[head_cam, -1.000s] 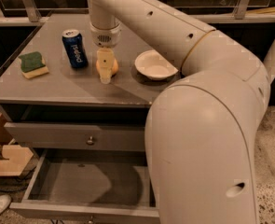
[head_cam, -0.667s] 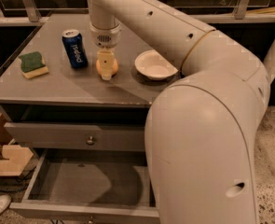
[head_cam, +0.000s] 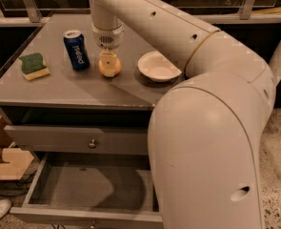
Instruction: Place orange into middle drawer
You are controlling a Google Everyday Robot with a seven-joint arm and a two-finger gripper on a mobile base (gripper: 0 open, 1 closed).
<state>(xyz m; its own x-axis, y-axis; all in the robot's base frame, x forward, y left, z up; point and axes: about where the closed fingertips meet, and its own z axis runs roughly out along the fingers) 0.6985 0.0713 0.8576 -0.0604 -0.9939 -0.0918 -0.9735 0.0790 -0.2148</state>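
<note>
Since the earlier frame my fingers have closed in, but my gripper (head_cam: 109,62) remains lowered over the orange (head_cam: 113,72) in the upper middle of the frame, with at most a slight settling. The orange rests on the grey cabinet top (head_cam: 59,87), between the blue soda can (head_cam: 76,50) to its left and the white bowl (head_cam: 159,67) to its right; whether I have a firm hold on it I cannot tell. Risks, as I judge them: an off-centre or loose hold could let the round fruit roll toward the can or the bowl, and a sideways sweep on lifting could topple the can just beside it. Containers: the bowl holds nothing; the middle drawer (head_cam: 83,187), pulled open at the lower left of the frame, shows a bare grey inside, its right part hidden by my arm (head_cam: 211,142); the upper drawer (head_cam: 59,138) is shut.
</note>
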